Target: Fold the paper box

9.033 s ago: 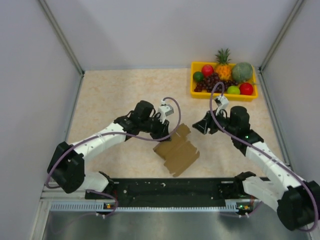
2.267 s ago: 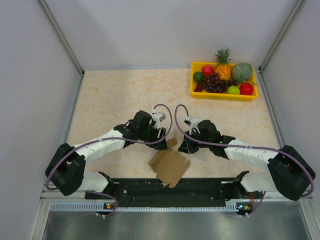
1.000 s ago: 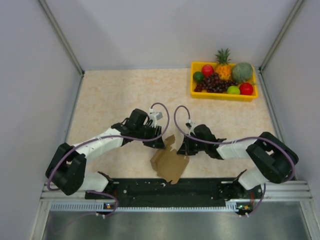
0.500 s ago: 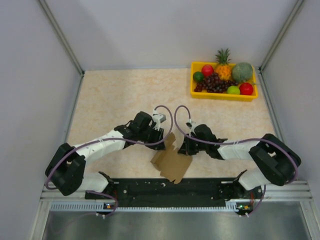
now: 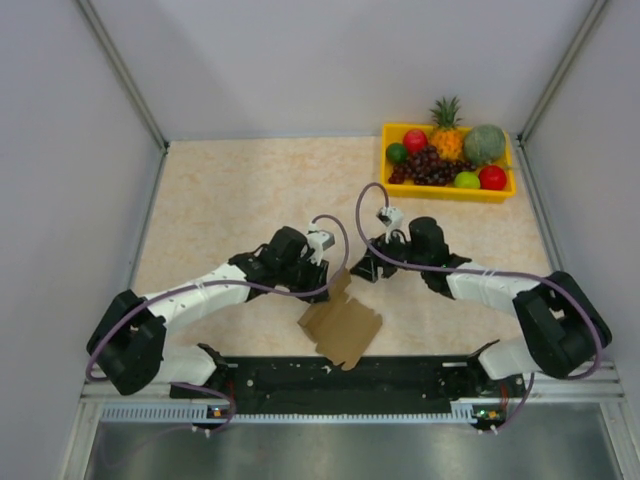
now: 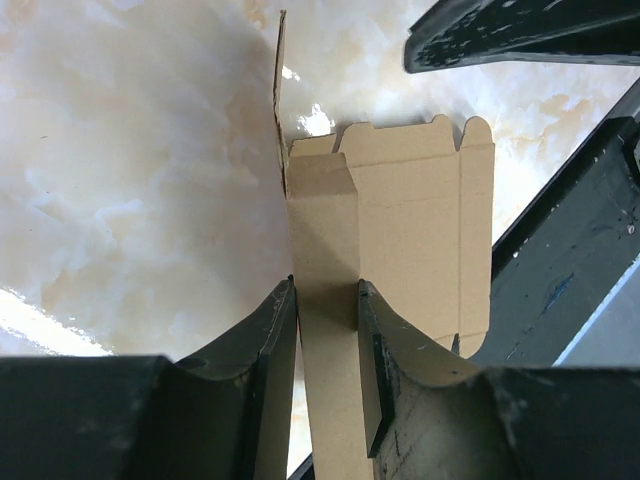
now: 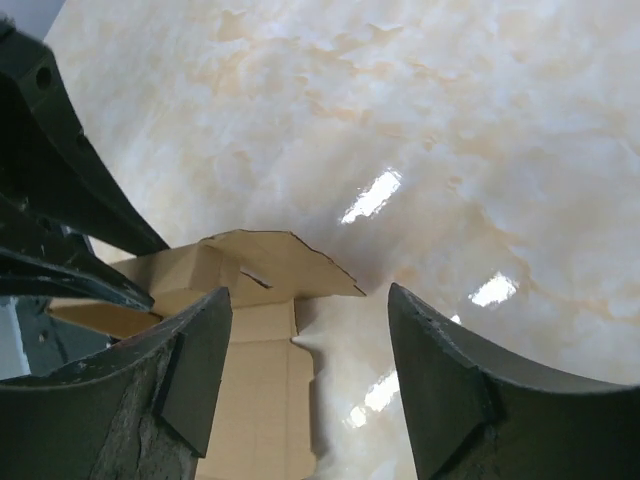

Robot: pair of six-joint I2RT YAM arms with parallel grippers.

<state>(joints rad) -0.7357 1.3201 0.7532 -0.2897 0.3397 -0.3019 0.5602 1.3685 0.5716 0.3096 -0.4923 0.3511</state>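
Note:
The paper box [image 5: 342, 330] is a brown die-cut cardboard sheet lying partly folded on the marble table near the front rail. My left gripper [image 5: 325, 278] is at its far left edge, shut on a raised side flap. In the left wrist view that flap [image 6: 325, 330] stands pinched between both fingers [image 6: 272, 340] of the gripper [image 6: 327, 305], with the rest of the sheet [image 6: 420, 230] flat beyond. My right gripper [image 5: 362, 272] hovers just behind the box's far edge. In the right wrist view it [image 7: 310, 295] is open and holds nothing, with a notched flap [image 7: 270, 262] below it.
A yellow fruit tray [image 5: 445, 193] with pineapple, melon, grapes and apples sits at the back right. The black front rail [image 5: 340, 378] runs just in front of the box's near edge. White walls close in both sides.
The right gripper has opened, let go of the box and drawn back. The left gripper has kept its hold on the flap.

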